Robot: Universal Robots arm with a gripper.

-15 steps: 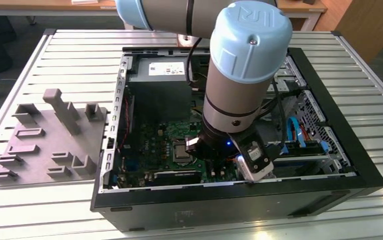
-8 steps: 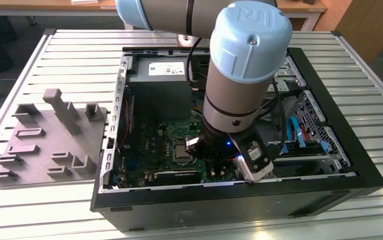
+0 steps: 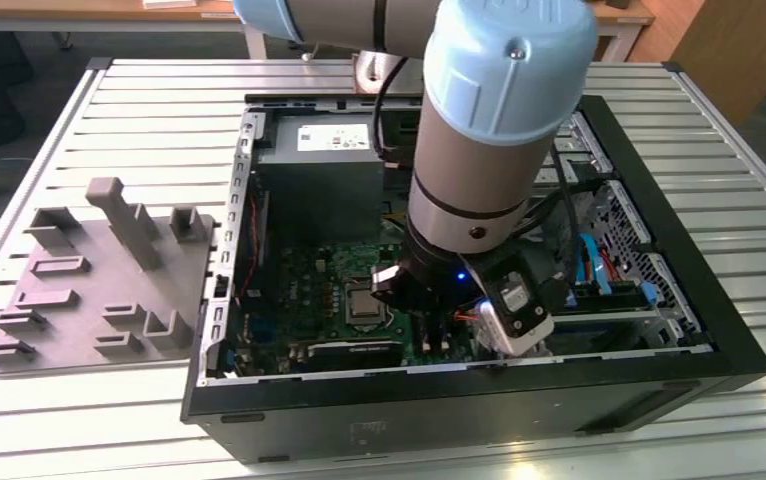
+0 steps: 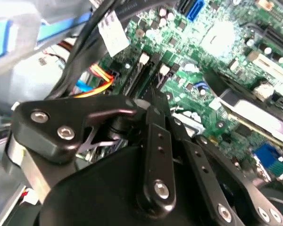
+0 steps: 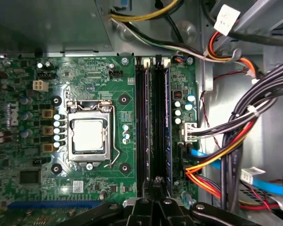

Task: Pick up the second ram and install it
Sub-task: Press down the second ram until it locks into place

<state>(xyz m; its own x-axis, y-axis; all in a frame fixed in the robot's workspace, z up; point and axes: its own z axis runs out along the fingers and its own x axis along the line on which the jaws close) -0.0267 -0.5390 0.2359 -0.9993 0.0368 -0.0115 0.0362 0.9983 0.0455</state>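
Claw fingers are drawn fully together in both wrist views, and nothing is seen between the tips. The tips are positioned directly over the near end of the bank of long black memory slots. The second ram is seen edge-on, standing in that bank in line with the tips. Whether the tips touch it cannot be told.

Beside the slots, the processor socket is mounted on the green motherboard. On the other side of the slots, bundled cables are routed.

In the exterior view, the arm is lowered into the open computer case. A grey holder block lies on the slatted table, toward the exterior view's left of the case.
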